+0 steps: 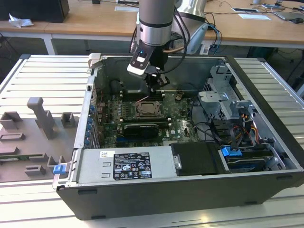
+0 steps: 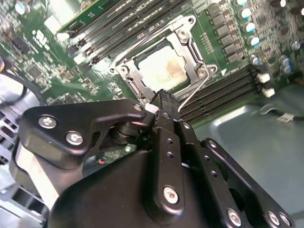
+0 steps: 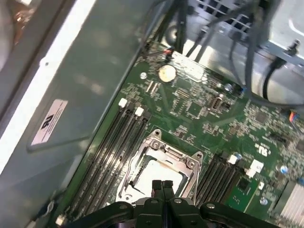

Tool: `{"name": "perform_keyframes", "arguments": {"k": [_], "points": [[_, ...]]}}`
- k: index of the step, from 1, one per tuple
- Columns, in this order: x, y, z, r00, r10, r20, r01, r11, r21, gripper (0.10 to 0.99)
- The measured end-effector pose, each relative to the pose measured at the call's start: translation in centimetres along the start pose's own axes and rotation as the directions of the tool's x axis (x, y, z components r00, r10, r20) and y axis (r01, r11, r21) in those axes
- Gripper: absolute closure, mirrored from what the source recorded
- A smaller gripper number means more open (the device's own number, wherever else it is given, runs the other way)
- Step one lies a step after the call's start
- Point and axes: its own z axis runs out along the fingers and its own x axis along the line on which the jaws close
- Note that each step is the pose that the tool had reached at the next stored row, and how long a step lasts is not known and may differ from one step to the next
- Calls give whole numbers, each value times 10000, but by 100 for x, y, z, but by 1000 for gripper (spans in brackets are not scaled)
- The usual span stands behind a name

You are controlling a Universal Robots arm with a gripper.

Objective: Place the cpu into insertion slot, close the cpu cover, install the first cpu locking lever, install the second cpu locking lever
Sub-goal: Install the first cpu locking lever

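The cpu (image 2: 164,68) shows its pale metal top inside the insertion slot (image 1: 148,109) on the green motherboard. The silvery cpu cover (image 2: 186,42) lies flat around the chip as a frame, and in the first wrist view the cpu cover (image 3: 167,153) rims the cpu (image 3: 154,171) the same way. A thin wire locking lever (image 2: 198,88) runs along one side of the socket and angles out near my fingertips. My gripper (image 2: 160,97) hangs just above the socket's edge, shut with nothing between the fingers. The exterior view has the gripper (image 1: 153,91) directly over the socket.
Black memory slots (image 2: 223,90) flank the socket on both sides. The open computer case (image 1: 266,95) walls in the board, with a drive cage and cables (image 1: 228,114) toward the exterior view's right and a power supply (image 1: 128,164) in front. Grey fixtures (image 1: 40,118) stand outside the case.
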Motion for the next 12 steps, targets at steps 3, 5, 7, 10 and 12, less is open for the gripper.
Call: {"name": "perform_keyframes", "arguments": {"k": [3, 5, 7, 10, 12], "points": [[0, -1, 16, 9952, -973, -32, 974, 9952, 7, 980], [0, -1, 21, 9898, -1421, -49, 1421, 9898, 5, 980], [0, -1, 23, 9819, -1895, -65, 1895, 9819, 5, 980], [0, -1, 29, 9622, -2721, -96, 2721, 9623, 0, 980], [0, -1, 37, 9475, -3194, -113, 3195, 9476, -2, 980]]}}
